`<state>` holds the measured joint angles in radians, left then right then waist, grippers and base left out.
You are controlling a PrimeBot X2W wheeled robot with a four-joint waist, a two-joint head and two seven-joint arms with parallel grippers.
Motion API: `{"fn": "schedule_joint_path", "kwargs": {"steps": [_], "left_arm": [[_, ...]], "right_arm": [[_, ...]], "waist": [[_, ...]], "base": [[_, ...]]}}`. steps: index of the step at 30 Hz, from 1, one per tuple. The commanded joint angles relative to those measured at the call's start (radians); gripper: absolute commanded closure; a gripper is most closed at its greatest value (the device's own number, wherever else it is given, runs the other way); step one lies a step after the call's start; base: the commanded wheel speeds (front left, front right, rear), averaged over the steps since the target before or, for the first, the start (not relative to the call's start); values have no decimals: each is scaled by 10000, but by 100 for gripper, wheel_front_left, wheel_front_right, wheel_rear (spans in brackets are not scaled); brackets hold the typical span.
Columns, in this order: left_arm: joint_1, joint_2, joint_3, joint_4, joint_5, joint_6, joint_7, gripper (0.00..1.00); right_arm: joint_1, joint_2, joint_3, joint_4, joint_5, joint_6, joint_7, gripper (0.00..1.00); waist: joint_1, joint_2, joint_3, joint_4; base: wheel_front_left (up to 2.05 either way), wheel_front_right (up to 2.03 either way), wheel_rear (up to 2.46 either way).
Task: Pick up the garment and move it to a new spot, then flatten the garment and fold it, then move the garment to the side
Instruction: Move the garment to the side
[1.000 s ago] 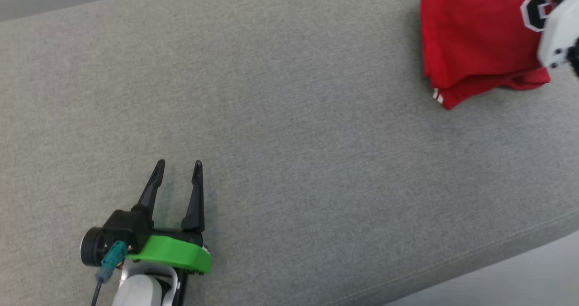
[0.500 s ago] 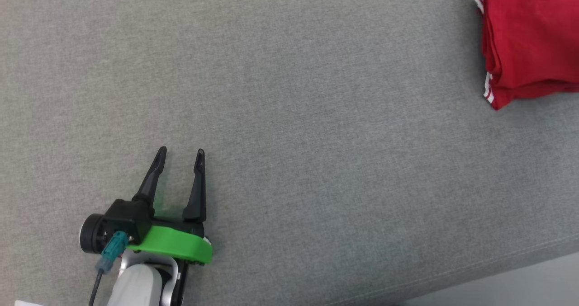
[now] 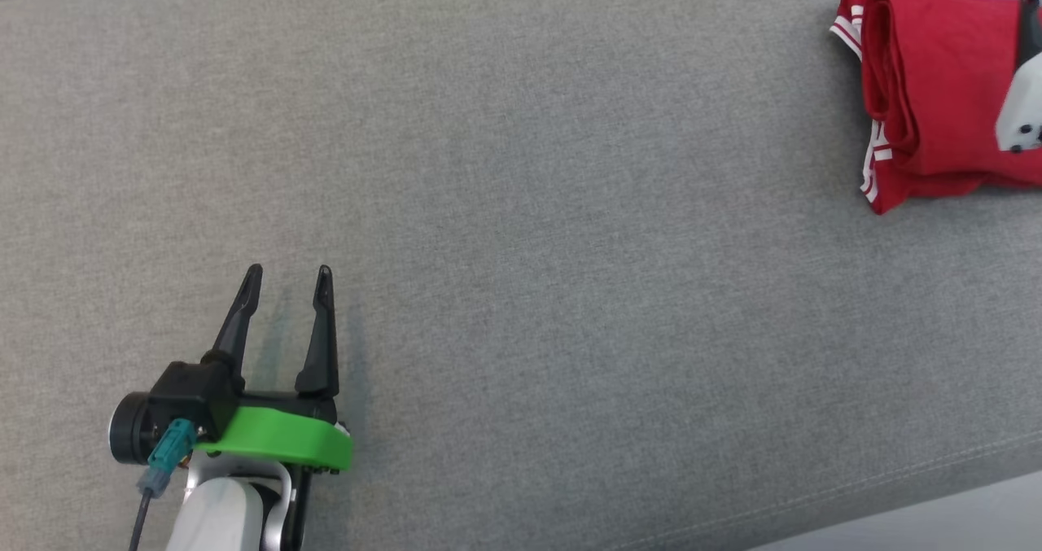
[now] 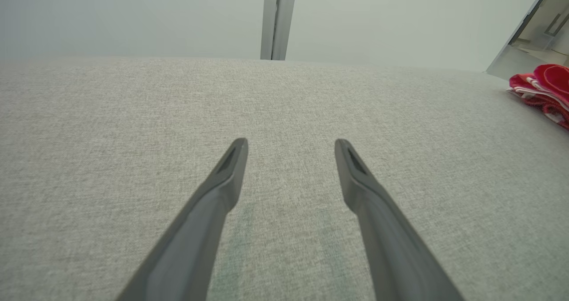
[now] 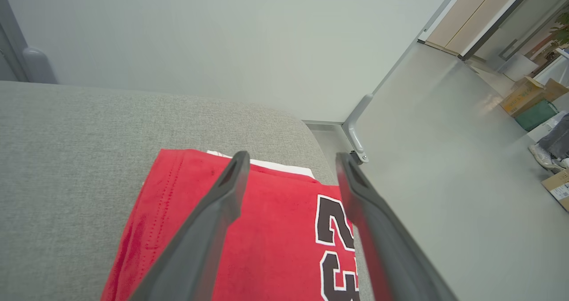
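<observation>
While the garment (image 3: 936, 103) lies as a compact folded stack by the far right corner of the grey upholstered surface (image 3: 521, 209), the task looks close to its end.

Obs, garment: red jersey with white-striped trim along the fold edges on its left side. The right wrist view shows a black number print outlined in white on the top layer. The layers sit fairly square, and one lower corner sticks out toward the front edge. The stack lies well apart from the middle of the surface.

Obs, right gripper (image 5: 291, 156): the fingers are spread wide above the top layer, with nothing pinched between them. Whether the tips touch the cloth I cannot tell. In the head view, part of this arm overlaps the garment at the right edge.

Obs, left gripper (image 3: 289, 270): its jaws are wide and empty, low over bare fabric near the front left of the surface, well apart from the garment.

Assessment: the pick-up, flattening and folding appear done, since the garment is in a folded state. The move to the side also appears done, given where the stack rests.

Left to do, as I judge it: draw the right arm clear without snagging the top layer. The protruding corner may want a tidy-up, though that is optional
</observation>
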<state>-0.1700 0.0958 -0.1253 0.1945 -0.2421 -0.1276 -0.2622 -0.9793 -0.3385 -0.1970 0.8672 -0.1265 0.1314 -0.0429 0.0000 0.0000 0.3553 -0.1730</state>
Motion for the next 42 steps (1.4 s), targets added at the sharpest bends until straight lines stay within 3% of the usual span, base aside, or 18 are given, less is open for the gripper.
{"fn": "schedule_joint_path", "kwargs": {"steps": [1,11,22,29,32,42], "left_arm": [[157,69,102,-20,14,-56,-32,0],[525,-48,855,378,-277,-47,-32,0],[1631,-345,1190,793,-347,-46,-31,0],[2330,-423,1051,770,-382,-9,-31,0],[2541,-431,998,673,-430,73,-31,0],[2964,-441,730,265,-881,670,-32,0]], "right_arm": [[-15,110,160,70,127,-17,-179,0],[1095,1317,1249,-65,1221,-17,-1763,0],[4404,2493,1381,-1640,2061,-17,-2221,0],[6948,2842,878,-3777,1954,-17,-2225,0],[7925,2871,1289,-4473,2695,-15,-2227,0],[9107,2858,1859,-5480,2855,-17,-2230,0]], "waist": [[0,0,-417,-2],[0,0,-1966,332],[0,0,-3260,880],[0,0,-3541,1103],[0,0,-3539,1160],[0,0,-3419,1168]], "base": [[0,0,0],[0,0,0],[0,0,0],[0,0,0],[0,0,0],[0,0,0]]}}
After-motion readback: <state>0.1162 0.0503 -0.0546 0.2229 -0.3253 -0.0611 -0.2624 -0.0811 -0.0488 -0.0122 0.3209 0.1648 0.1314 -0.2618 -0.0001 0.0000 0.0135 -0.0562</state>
